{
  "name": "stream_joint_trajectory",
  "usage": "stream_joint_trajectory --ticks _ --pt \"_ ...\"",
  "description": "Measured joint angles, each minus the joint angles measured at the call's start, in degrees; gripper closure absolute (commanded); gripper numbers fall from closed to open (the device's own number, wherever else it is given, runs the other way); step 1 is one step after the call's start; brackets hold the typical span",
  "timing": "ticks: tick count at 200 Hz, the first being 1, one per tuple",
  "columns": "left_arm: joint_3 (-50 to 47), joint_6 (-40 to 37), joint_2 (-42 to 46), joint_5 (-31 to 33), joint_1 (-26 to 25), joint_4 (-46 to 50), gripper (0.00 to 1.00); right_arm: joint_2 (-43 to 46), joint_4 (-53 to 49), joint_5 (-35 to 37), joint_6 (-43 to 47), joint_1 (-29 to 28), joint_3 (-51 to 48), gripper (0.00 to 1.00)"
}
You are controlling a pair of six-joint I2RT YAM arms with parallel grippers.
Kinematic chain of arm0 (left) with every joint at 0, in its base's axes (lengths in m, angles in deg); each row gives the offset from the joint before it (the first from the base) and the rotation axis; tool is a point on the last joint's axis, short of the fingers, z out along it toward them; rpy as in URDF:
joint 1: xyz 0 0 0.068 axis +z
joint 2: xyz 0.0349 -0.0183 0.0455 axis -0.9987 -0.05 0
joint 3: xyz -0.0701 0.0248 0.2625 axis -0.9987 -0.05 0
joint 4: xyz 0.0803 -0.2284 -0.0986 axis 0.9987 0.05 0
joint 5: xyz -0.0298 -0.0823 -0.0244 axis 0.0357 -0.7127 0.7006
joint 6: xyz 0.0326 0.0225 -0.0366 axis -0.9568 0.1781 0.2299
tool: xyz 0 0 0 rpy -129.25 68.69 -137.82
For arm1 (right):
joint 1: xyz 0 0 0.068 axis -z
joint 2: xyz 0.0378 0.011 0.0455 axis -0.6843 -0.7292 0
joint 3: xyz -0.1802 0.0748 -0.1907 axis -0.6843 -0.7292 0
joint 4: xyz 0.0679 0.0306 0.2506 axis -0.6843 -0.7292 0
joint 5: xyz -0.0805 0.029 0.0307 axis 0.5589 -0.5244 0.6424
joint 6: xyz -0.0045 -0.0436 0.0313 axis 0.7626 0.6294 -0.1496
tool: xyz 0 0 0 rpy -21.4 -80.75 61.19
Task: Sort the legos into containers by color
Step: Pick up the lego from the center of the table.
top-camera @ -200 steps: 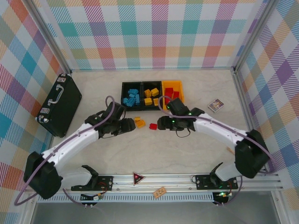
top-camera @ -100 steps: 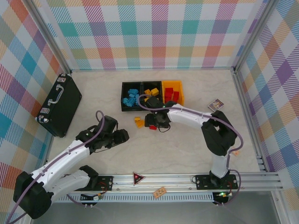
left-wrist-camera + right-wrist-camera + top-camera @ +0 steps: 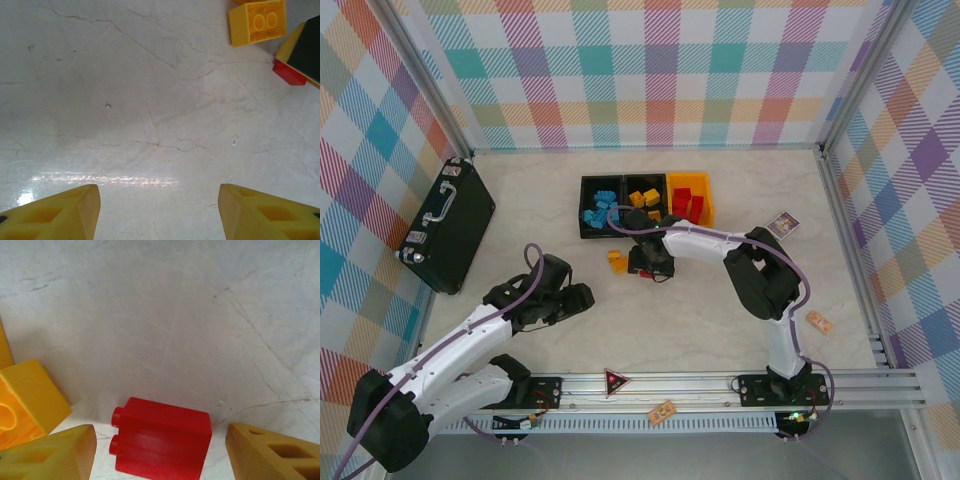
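Observation:
Three joined containers (image 3: 584, 182) stand at the back. The left black one holds blue legos (image 3: 599, 211), the middle black one yellow legos (image 3: 643, 198), the yellow-orange one red legos (image 3: 686, 200). On the table in front lie two loose yellow legos (image 3: 618, 262) and a red lego (image 3: 161, 440). My right gripper (image 3: 160, 455) is open and straddles the red lego, with a gap on each side. The yellow legos sit just left of it. My left gripper (image 3: 580, 296) is open over bare table, nothing between its fingers (image 3: 60, 212). From its wrist view, the yellow legos (image 3: 257, 22) and red lego (image 3: 289, 73) lie ahead at upper right.
A large black case (image 3: 445, 225) with a silver handle lies at the left wall. A small card (image 3: 782, 225) sits right of the bins, and a tan block (image 3: 818, 322) lies near the right rail. The metal rail (image 3: 670, 385) runs along the near edge.
My right arm folded in and its gripper moved left, settling over the red lego. My left arm drew back toward the near left, away from the yellow legos.

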Motion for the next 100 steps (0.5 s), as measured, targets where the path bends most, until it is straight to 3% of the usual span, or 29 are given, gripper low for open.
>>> stream_joint_trajectory --ticks 44,100 --pt "-0.1 0.6 0.0 0.0 0.0 0.0 0.36 -0.6 -1.1 0.7 0.0 0.1 0.5 0.51" --pt "-0.1 0.9 0.0 0.0 0.0 -0.2 0.37 -0.6 -1.5 1.2 1.4 0.1 0.6 0.63"
